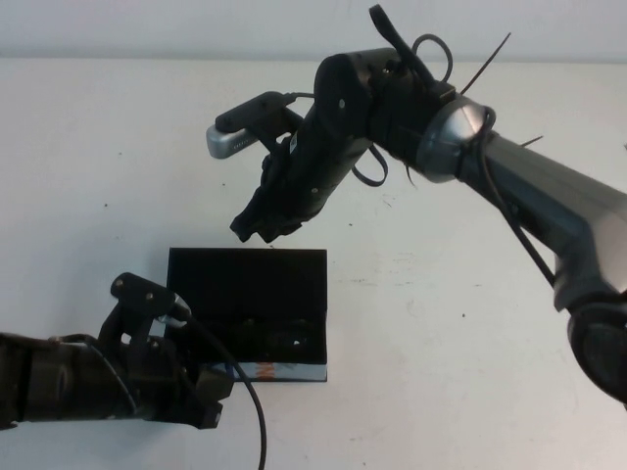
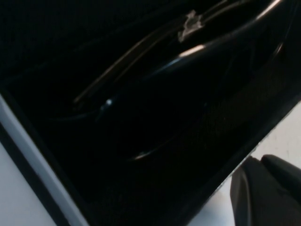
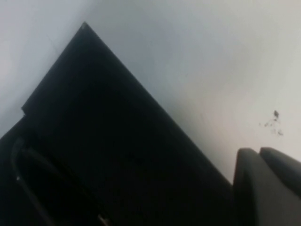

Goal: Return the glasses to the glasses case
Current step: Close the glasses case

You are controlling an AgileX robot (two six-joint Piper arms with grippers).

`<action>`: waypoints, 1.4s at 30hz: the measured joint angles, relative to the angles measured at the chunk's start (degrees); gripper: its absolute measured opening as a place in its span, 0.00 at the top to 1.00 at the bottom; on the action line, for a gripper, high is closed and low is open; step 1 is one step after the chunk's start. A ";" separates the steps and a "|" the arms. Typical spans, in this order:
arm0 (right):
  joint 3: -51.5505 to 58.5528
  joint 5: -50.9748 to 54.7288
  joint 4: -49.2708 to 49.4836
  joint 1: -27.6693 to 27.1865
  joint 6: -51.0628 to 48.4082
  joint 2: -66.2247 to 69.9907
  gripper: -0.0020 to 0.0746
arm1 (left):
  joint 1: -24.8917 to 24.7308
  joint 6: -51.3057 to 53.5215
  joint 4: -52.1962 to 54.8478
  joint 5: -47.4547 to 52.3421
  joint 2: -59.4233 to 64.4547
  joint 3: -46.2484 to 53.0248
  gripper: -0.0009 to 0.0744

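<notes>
The black glasses case [image 1: 245, 279] lies open at the table's middle, lid swung back, its white printed strip [image 1: 266, 370] on the near side. The dark glasses [image 1: 279, 338] lie inside it. My left gripper [image 1: 217, 392] is shut and empty, low at the case's near left corner. My right gripper [image 1: 257, 227] is shut and empty, hanging just above the lid's far edge. The left wrist view shows the glasses [image 2: 188, 49] in the case [image 2: 263, 127] and the left gripper [image 2: 260, 159] beside its wall. The right wrist view shows the lid [image 3: 108, 127], a glasses arm [image 3: 28, 183] and the right gripper [image 3: 258, 151].
The white table [image 1: 470, 323] spreads around the case. The right arm [image 1: 529, 186] reaches in from the right over the far half. A black cable [image 1: 257, 421] loops from the left arm at the near edge.
</notes>
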 joint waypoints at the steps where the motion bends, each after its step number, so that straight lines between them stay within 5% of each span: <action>1: -0.85 0.52 0.10 0.00 0.00 0.93 0.99 | 0.00 0.00 0.00 0.00 0.00 -0.13 0.99; 42: -8.27 5.74 0.93 -0.03 -1.39 8.11 0.99 | 0.00 2.45 -1.28 3.96 4.06 -0.59 0.99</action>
